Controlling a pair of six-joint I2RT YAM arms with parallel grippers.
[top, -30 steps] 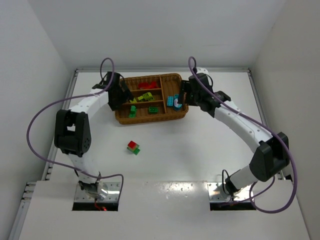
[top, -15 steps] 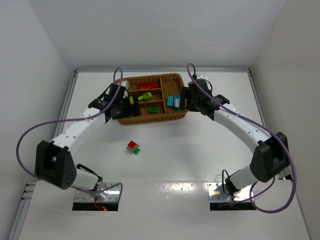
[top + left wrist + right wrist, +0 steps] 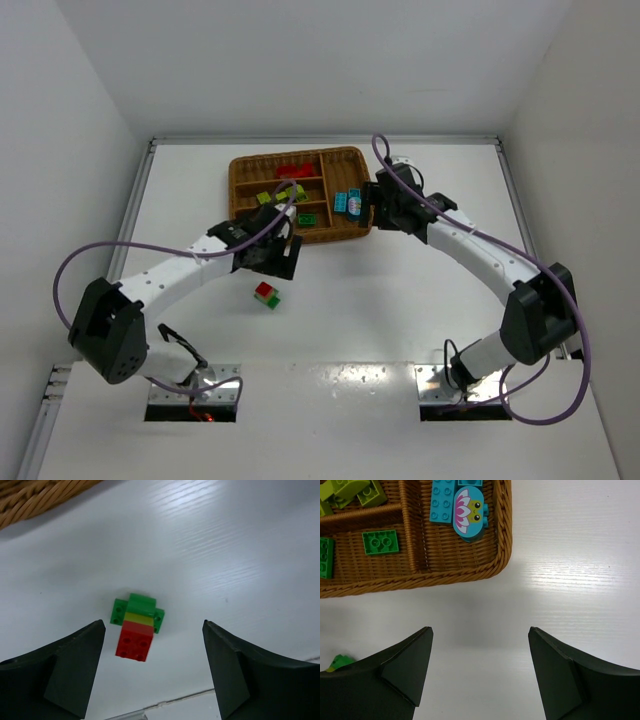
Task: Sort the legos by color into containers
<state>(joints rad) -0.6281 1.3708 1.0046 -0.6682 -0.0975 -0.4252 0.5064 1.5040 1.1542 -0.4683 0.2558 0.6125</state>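
Observation:
A loose stack of red, yellow and green legos (image 3: pixel 266 294) lies on the white table in front of the wicker tray (image 3: pixel 238 176). My left gripper (image 3: pixel 283 264) hovers just behind the stack, open and empty. In the left wrist view the stack (image 3: pixel 135 630) lies between the spread fingers of this gripper (image 3: pixel 153 625), nearer the left one. My right gripper (image 3: pixel 380 213) is open and empty over bare table by the tray's near right corner (image 3: pixel 502 540). The tray holds red (image 3: pixel 293 171), yellow-green (image 3: pixel 281 192), green (image 3: pixel 306 218) and cyan legos (image 3: pixel 347 202).
The right wrist view shows cyan bricks (image 3: pixel 442 500), one printed with a lotus (image 3: pixel 468 512), a green plate (image 3: pixel 380 541) and yellow-green bricks (image 3: pixel 350 490) in separate slots. White walls enclose the table on three sides. Purple cables loop off both arms.
My left arm has swung from the tray's left side out over the table to the loose stack. My right gripper has drawn back slightly from the tray's right end.

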